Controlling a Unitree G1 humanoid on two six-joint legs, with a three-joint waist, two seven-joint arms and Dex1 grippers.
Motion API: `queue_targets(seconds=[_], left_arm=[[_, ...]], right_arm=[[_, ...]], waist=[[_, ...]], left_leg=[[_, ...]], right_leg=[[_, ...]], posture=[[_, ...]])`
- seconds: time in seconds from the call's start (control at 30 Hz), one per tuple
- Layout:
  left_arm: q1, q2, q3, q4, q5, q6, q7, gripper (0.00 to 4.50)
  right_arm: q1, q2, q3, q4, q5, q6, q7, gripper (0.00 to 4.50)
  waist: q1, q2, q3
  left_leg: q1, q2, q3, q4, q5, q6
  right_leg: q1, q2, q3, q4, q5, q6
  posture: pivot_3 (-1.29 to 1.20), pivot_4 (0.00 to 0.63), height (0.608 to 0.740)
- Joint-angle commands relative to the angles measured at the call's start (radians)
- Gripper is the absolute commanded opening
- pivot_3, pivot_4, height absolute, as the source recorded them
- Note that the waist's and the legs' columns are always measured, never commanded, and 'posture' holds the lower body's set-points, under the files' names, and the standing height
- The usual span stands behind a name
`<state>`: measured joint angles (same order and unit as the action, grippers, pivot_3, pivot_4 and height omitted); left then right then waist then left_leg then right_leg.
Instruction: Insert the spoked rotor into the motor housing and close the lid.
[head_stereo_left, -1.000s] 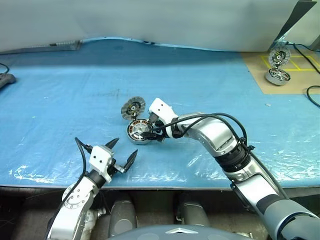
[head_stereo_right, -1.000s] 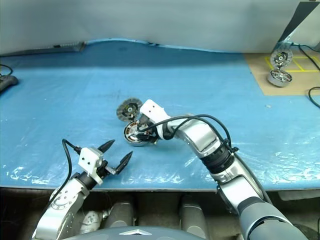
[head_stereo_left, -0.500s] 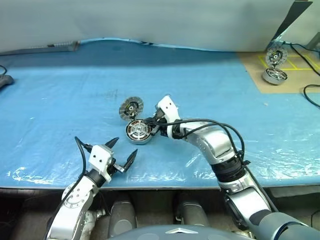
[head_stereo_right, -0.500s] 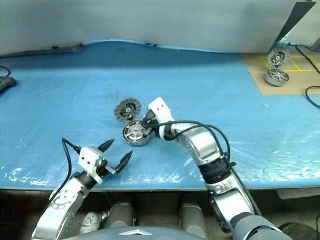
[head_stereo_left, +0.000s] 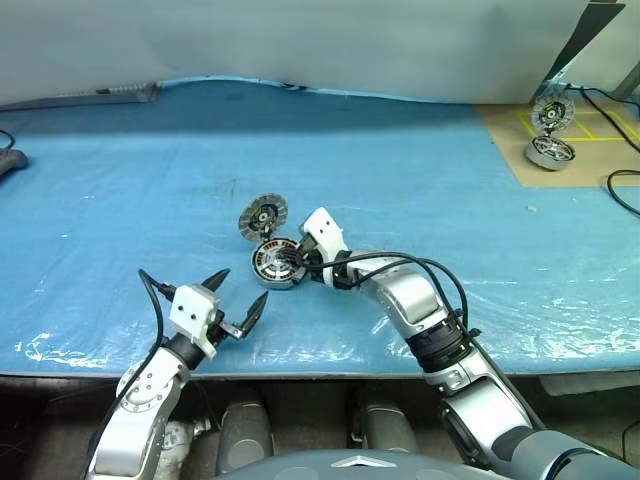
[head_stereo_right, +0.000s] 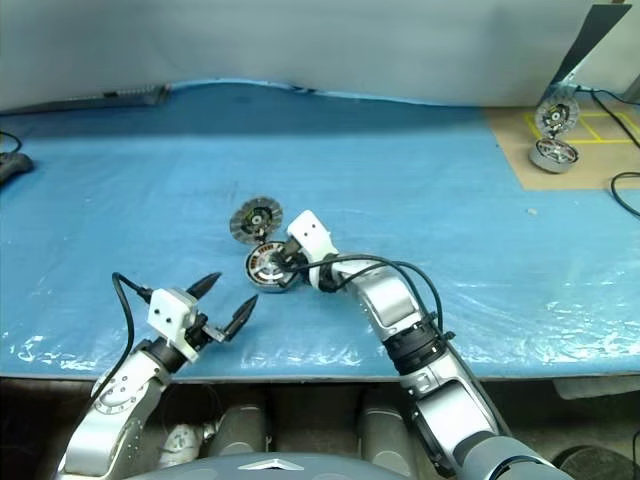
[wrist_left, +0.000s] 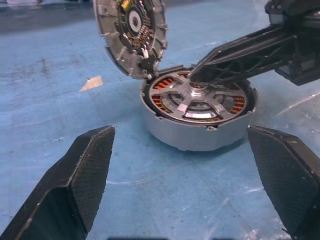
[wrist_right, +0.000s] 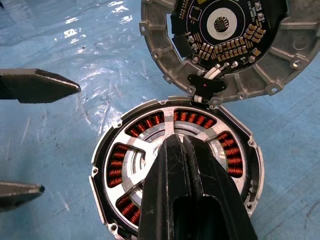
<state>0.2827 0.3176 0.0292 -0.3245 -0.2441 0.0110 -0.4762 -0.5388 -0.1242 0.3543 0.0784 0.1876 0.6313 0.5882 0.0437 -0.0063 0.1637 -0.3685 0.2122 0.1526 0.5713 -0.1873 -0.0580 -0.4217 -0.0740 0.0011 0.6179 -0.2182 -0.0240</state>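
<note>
The motor housing sits mid-table on the blue sheet, its copper windings showing in the left wrist view. The spoked rotor lies inside it, level with the rim. The lid stands open at the housing's far edge, its ribbed inner face with the dark centre toward me. My right gripper is shut, and its joined tips rest on the rotor's hub. Nearer the table's front edge, my left gripper is open with nothing between its fingers, pointing at the housing.
A second motor unit with its lid raised stands on a tan board at the far right. Black cables lie beside it. A dark object is at the left edge. The table's front edge runs just behind my left gripper.
My right gripper has gone from open to shut and tipped down onto the rotor's hub in the housing. The left gripper stays open and has hardly moved.
</note>
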Motion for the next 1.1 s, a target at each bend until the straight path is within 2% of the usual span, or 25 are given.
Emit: queue_targets(seconds=[0.03,0.17,0.37,0.67,0.83,1.03,1.1], left_arm=[[0.010,-0.001,0.048,-0.055,-0.066,0.014,-0.002,4.50],[0.016,-0.007,0.116,-0.075,-0.146,0.038,0.010,4.50],[-0.024,0.058,0.360,-0.050,-0.285,0.074,0.038,4.50],[-0.126,0.131,0.592,0.155,-0.541,0.193,-0.009,4.50],[-0.165,0.148,0.591,0.240,-0.577,0.235,-0.061,4.50],[-0.202,0.110,0.545,0.307,-0.568,0.263,-0.093,4.50],[-0.245,0.064,0.462,0.279,-0.498,0.243,-0.053,4.50]], right_arm=[[-0.001,0.003,-0.029,-0.017,0.016,0.013,0.008,0.01],[-0.002,0.002,-0.028,-0.019,0.014,0.018,0.014,0.01],[-0.004,0.004,-0.024,-0.020,0.011,0.019,0.019,0.01],[-0.005,0.003,-0.037,-0.033,0.007,0.031,0.008,0.01],[0.009,0.000,-0.043,-0.056,0.009,0.047,-0.006,0.01],[0.025,0.000,-0.044,-0.084,0.010,0.064,-0.023,0.01],[0.029,-0.002,-0.047,-0.093,0.012,0.070,-0.029,0.01]], waist=[[0.000,0.000,0.000],[0.000,0.000,0.000],[-0.002,0.000,0.000],[-0.001,-0.001,-0.001],[0.000,-0.003,-0.001],[0.002,-0.004,-0.001],[0.004,-0.005,-0.001]], left_leg=[[0.000,0.000,0.000,0.000,0.000,0.000],[0.000,0.000,0.000,0.000,0.000,0.000],[0.000,0.001,0.000,0.000,0.000,0.000],[0.000,0.000,0.000,0.000,0.000,0.000],[0.000,0.000,0.000,0.000,0.000,0.000],[0.000,0.000,0.000,0.000,0.000,0.000],[0.000,0.000,0.000,0.000,0.000,0.000]], right_leg=[[0.000,0.000,0.000,0.000,0.000,0.000],[0.000,0.000,0.000,0.000,0.000,0.000],[0.000,0.001,-0.001,0.000,0.000,0.000],[0.000,0.001,0.000,0.000,0.000,0.000],[0.000,0.000,0.000,0.000,0.000,0.000],[0.000,0.000,-0.001,0.000,0.000,0.000],[0.000,0.000,-0.001,0.000,0.000,0.000]], posture=[[0.00,0.150,0.740],[0.00,0.150,0.740],[0.00,0.150,0.740],[0.00,0.150,0.740],[0.00,0.150,0.740],[0.00,0.150,0.740],[0.00,0.150,0.740]])
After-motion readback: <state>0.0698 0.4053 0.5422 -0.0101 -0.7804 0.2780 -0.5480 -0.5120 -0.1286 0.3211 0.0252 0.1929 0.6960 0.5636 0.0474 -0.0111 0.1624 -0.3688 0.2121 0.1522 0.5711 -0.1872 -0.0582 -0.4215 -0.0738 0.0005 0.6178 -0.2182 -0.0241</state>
